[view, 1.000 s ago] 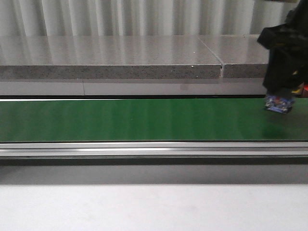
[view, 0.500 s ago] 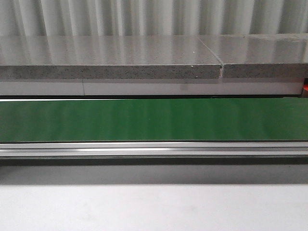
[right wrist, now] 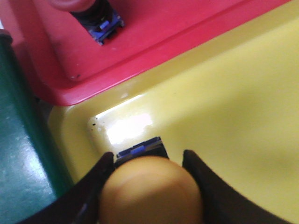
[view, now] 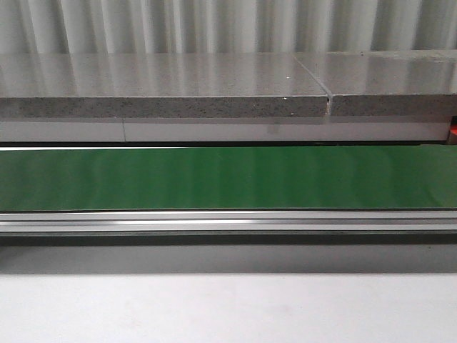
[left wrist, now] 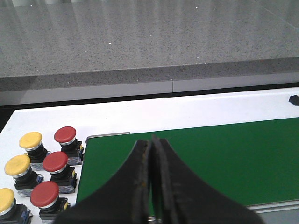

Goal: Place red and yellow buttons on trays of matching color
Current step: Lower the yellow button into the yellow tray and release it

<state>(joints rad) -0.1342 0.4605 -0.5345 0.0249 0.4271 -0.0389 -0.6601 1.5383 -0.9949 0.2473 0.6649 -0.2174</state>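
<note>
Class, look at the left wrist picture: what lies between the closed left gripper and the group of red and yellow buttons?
Only a bare strip of green belt and its edge separate the left gripper from the buttons, seen in the left wrist view.

Left claw point(left wrist: 152, 186) closed over green belt point(left wrist: 224, 158), red buttons point(left wrist: 55, 161), yellow buttons point(left wrist: 17, 164) beside it

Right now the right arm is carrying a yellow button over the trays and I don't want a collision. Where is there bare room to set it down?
The yellow tray is bare beyond the held yellow button. The red tray beside it already holds a button near its corner. The green belt is also bare.
</note>
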